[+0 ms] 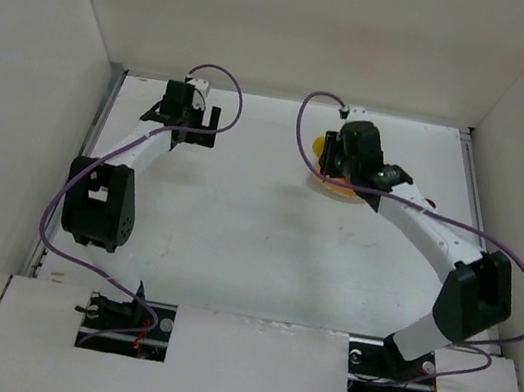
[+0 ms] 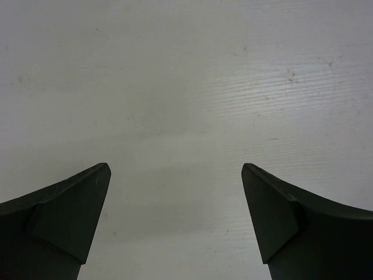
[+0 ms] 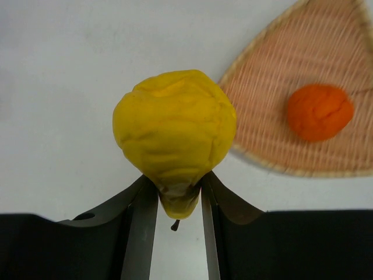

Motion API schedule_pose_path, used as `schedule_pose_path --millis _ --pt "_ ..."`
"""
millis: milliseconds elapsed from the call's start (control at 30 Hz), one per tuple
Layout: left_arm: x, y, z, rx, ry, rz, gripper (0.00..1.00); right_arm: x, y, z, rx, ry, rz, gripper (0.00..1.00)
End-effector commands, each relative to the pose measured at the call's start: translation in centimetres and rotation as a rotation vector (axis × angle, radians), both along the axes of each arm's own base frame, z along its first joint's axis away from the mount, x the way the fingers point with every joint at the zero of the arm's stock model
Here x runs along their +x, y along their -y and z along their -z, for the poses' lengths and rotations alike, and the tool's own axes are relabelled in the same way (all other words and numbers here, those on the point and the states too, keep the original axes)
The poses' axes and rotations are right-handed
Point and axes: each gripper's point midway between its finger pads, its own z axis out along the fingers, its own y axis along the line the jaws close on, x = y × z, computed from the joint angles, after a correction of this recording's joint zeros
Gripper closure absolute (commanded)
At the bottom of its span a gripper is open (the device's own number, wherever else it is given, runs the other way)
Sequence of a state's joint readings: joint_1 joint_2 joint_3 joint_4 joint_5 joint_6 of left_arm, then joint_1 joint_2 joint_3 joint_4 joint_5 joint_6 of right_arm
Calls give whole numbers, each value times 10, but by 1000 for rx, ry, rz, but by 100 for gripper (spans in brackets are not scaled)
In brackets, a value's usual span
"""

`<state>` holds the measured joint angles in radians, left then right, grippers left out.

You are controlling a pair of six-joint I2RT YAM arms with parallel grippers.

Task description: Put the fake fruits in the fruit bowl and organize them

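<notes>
Bases of the two arms at the near edge of the table [image 1: 251, 255], well apart from the bowl [image 3: 274, 70]. Beyond them, both arms bent inward, with purple cables [image 1: 241, 101] looping over the wrists.

Next, at the bowl's left side, the right gripper [image 3: 178, 178], narrow, clamped on the yellow pear [image 3: 175, 131]. Thin end of the pear pinched between the two fingers [image 3: 140, 233], dark stem [image 3: 175, 224] pointing back toward the wrist camera, fat end pointing away. Seen from the wrist, most of the pear in front of white table, only its right flank in front of the bowl's rim, so appearing just beside that rim. Impossible to tell from these views how high over the table. From the top view, only a small yellow patch visible at the left of the bowl, with the gripper body covering much of the bowl.

Farther, inside the bowl, the orange fruit [image 3: 319, 112], lying on the woven bottom, apart from the pear and apart from the rim.

Well to the left of the bowl, toward the far edge of the table, the left gripper [image 2: 175, 169], fingers spread wide, only bare white table between the tips.
</notes>
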<state>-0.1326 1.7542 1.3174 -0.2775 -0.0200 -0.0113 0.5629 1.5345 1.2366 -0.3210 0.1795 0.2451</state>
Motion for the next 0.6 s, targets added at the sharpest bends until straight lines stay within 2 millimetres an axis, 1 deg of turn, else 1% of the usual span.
schedule_pose_path --millis 0,33,100,200,267,300,333,367,433,467,500,567 --pt "0 -6 -29 -30 80 -33 0 49 21 5 -46 20 55 99" --pt "0 -7 -29 -30 81 -34 0 67 29 15 -62 1 89 99" --pt "-1 -7 -31 -30 84 -32 0 90 38 31 -82 -27 124 98" --pt "-4 -5 -32 -23 88 -22 0 109 43 48 -89 -59 153 94" --pt "-5 -5 -32 -21 90 -20 0 115 45 55 -86 -77 171 86" --pt "-5 -6 -32 -22 90 -20 0 116 47 57 -81 -85 181 79" --pt "-5 -7 -32 -22 91 -23 0 117 49 59 -74 -92 190 68" --pt "-6 -8 -32 -21 90 -25 0 116 50 59 -65 -97 192 54" --pt "-6 -8 -31 -21 88 -26 0 111 49 53 -50 -90 184 22" --pt "-5 -8 -31 -21 88 -26 0 107 49 47 -42 -80 179 0" --pt "-5 -8 -31 -21 88 -26 0 105 49 42 -35 -73 180 0" --pt "-4 -7 -30 -21 87 -23 0 98 53 26 -13 -43 193 0"
